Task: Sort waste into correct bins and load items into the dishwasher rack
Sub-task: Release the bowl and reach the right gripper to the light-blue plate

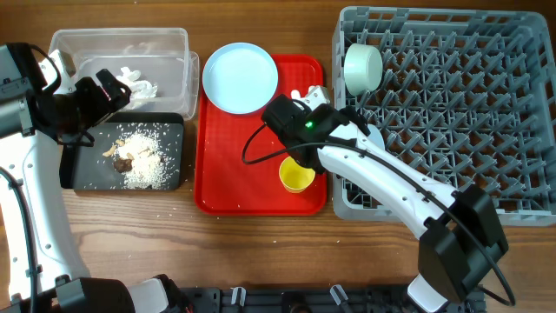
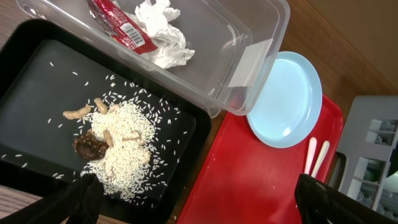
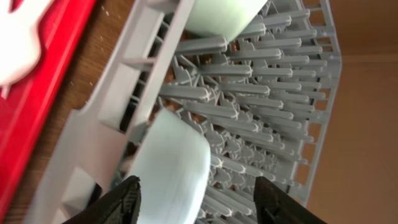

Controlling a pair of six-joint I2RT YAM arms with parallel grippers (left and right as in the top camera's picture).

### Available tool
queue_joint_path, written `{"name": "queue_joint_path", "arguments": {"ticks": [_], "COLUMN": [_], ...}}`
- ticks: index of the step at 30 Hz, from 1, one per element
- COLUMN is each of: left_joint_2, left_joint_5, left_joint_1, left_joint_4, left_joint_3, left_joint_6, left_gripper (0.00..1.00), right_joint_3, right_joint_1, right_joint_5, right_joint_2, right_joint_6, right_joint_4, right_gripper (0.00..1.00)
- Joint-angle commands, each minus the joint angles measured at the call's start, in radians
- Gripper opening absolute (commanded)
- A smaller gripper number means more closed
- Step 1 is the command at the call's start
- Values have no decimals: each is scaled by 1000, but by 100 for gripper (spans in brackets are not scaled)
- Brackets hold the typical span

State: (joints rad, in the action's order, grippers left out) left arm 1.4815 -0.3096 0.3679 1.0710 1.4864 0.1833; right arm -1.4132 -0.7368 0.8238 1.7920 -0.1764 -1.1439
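Observation:
The clear tub (image 1: 117,35) holds the red-and-white wrapper (image 2: 118,23) and white crumpled paper (image 2: 163,34). The black tray (image 1: 87,169) holds rice crumbs (image 2: 124,149) and brown scraps (image 2: 90,146). My left gripper (image 2: 199,205) is open and empty, above the edge between the black tray and the clear tub. The blue plate (image 1: 241,76), yellow cup (image 1: 296,176) and white fork and spoon (image 2: 316,155) lie on the red tray. One pale bowl (image 1: 363,68) stands in the grey rack (image 1: 452,113). My right gripper (image 3: 198,183) is open around a second bowl (image 3: 171,165) at the rack's left edge.
The red tray (image 1: 226,165) lies between the bins and the rack. The rack's left wall (image 3: 112,118) is close under my right gripper. My right arm (image 1: 391,178) crosses the rack's near left corner. Bare wooden table shows along the front edge.

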Motion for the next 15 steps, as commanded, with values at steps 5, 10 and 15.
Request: {"name": "queue_joint_path", "arguments": {"ticks": [5, 10, 15], "left_joint_2": [5, 5, 5], "left_joint_5": [-11, -12, -11], "left_joint_1": [3, 3, 3], "left_joint_4": [0, 0, 0], "left_joint_3": [14, 14, 14], "left_joint_6": [-23, -23, -23], "left_gripper": [100, 100, 100], "right_joint_3": [-270, -392, -363], "right_joint_1": [42, 67, 68], "right_joint_5": [-218, -829, -917], "right_joint_2": [-2, -3, 5], "right_joint_6": [85, 204, 151], "right_joint_4": [94, 248, 385], "right_gripper": [81, 100, 100]}}
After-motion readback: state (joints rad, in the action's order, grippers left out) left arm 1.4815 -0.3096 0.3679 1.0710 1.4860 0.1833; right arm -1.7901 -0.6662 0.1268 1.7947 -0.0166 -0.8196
